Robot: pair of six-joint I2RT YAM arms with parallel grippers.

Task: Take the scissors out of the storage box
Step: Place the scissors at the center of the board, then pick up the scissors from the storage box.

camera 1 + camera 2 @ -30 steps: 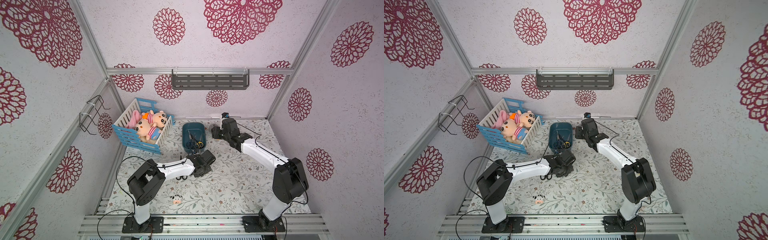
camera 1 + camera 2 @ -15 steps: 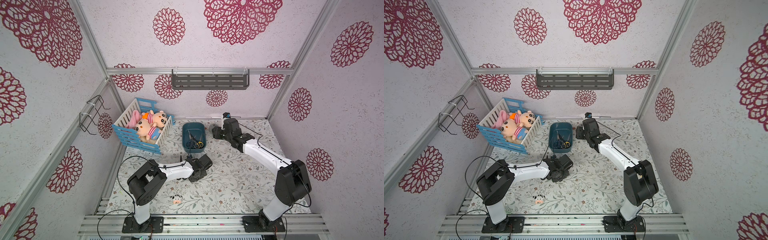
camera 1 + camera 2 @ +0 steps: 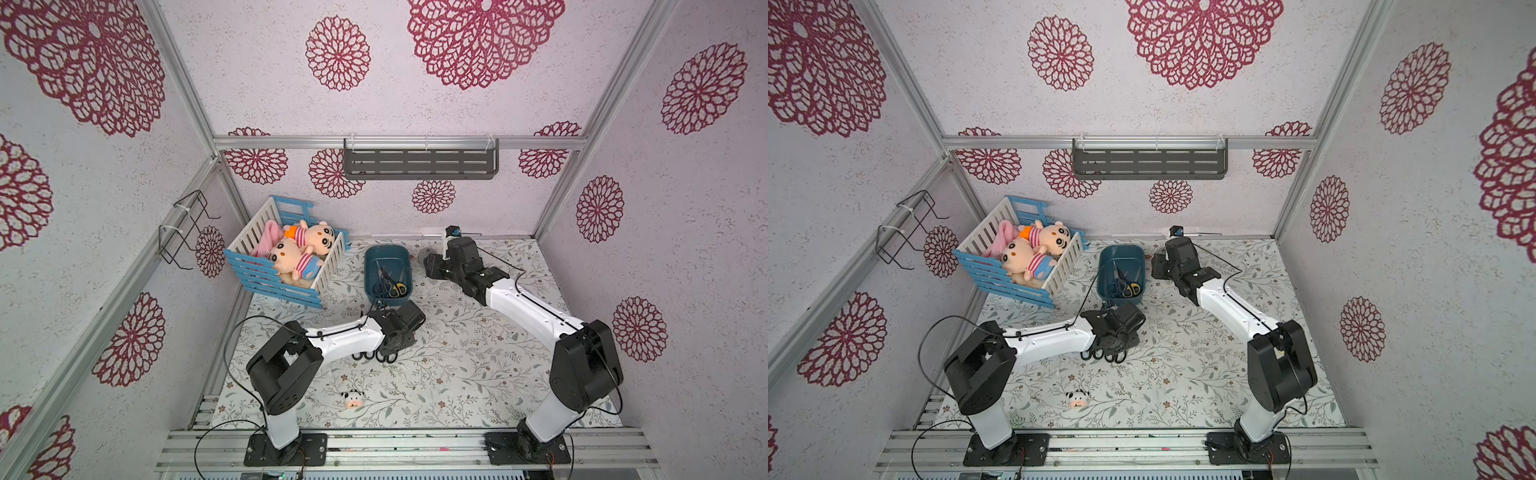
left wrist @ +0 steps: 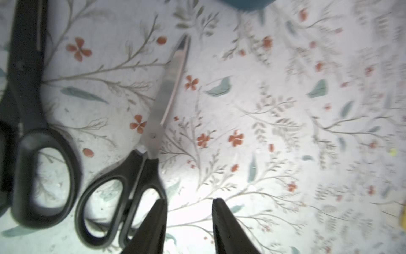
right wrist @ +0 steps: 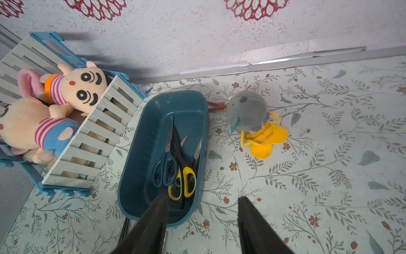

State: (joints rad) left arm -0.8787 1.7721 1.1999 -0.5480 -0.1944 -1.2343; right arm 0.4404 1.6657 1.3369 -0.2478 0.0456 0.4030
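1. The dark teal rectangular plastic storage box (image 3: 368, 272) stands on the floral-patterned surface (image 3: 457, 365) toward the back wall. In a top view, the blue-and-white slatted crate of plush dolls (image 3: 266, 276) is just beside it at 9 o'clock.
2. Inside the box lie the dark-blue-handled scissors (image 5: 165, 169) and the yellow-and-black-handled scissors (image 5: 182, 182), touching each other. Two shorter steel blade tips (image 5: 197, 147) show beside them, their handles mostly hidden.
3. Two pairs lie flat on the surface at 6 o'clock from the box: the black-handled steel-bladed scissors (image 4: 151, 140) and, just beside them but apart, a larger all-black pair (image 4: 28, 140).
4. The left gripper (image 4: 189, 201) is low over the surface with its jaws spread and only bare pattern between them. One finger is right by a handle loop of the steel-bladed pair; I cannot tell whether it touches.
5. The right gripper (image 5: 201, 199) hangs at 3 o'clock from the box, with its jaws spread and empty.
6. A grey plush toy with a yellow plastic piece (image 5: 247, 112) lies near the box at 2 o'clock. A small cow-face toy (image 3: 352, 400) sits at 6 o'clock, well apart from the left gripper.
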